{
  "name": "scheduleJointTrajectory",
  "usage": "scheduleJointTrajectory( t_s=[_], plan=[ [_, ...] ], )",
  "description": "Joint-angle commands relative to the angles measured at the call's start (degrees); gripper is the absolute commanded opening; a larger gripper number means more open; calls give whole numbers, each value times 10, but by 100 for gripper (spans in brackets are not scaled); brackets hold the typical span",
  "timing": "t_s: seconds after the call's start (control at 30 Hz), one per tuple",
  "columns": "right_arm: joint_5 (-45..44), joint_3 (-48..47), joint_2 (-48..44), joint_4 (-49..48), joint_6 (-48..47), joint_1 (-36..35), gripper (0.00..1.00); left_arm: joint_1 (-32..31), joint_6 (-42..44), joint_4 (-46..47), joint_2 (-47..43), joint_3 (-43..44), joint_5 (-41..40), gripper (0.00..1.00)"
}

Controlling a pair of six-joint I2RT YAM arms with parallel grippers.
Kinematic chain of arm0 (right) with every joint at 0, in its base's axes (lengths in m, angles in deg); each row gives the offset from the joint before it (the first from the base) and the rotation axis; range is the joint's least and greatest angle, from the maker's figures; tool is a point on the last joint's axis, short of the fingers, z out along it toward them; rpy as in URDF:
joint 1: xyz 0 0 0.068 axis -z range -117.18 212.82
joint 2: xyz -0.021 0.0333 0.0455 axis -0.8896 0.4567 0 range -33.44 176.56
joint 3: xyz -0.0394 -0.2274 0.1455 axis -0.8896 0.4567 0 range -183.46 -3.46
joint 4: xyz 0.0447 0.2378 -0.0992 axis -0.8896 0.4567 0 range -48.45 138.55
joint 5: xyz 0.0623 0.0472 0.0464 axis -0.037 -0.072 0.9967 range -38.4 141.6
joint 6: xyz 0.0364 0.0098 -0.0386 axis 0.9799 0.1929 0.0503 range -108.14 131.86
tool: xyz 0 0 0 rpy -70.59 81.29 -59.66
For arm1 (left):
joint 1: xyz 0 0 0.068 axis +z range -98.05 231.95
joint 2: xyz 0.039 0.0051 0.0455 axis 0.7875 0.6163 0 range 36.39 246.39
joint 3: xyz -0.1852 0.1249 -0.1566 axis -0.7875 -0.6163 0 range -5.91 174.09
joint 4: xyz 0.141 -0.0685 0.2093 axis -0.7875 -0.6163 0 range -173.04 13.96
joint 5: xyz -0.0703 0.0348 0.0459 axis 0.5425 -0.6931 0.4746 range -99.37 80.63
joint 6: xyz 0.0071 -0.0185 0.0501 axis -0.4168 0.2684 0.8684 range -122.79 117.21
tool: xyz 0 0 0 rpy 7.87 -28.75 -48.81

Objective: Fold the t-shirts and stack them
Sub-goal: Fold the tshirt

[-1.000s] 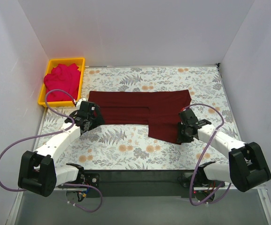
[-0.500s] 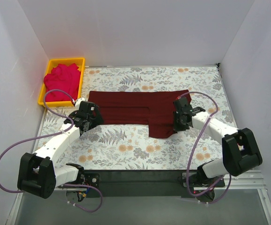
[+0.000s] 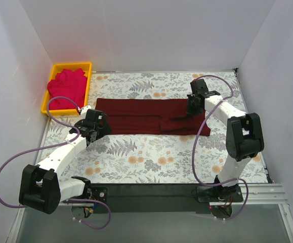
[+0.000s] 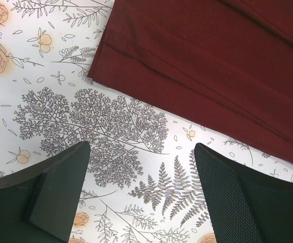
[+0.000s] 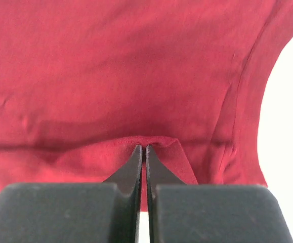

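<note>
floral table | maroon t-shirt: lies folded in long band across ctr, 9 to 3 | yellow bin at 10 w/ pink-red t-shirt bunched inside | R gripper: pinches cloth fold at band's 2 o'clock end, fingers closed tight | L gripper: spread wide, grips nothing, over table at band's 8 o'clock corner

I count two soft cotton short-sleeved t-shirts: one dark maroon t-shirt and one bright pinkish-red t-shirt. There is one yellow rectangular plastic bin and one floral-printed table. My white arms number two, with one black two-finger pincer each: left pincer, right pincer.
</note>
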Motion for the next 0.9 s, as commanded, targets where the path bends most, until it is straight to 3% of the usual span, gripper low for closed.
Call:
scheduleJointTrajectory(
  t_s=[0.0, 0.27, 0.53, 0.87],
  plan=[
    [18, -62, 27, -10, -21, 13, 1, 2, 0, -1, -5, 3, -23, 83],
    [24, -135, 80, -23, -57, 26, 1, 4, -1, -1, 1, 3, -24, 84],
    [37, -147, 95, -77, -67, 37, 1, 4, -3, -1, 7, 5, -23, 83],
    [130, -24, 30, -238, -52, 72, 1, 5, -4, -1, 4, 3, -27, 83]
  ],
)
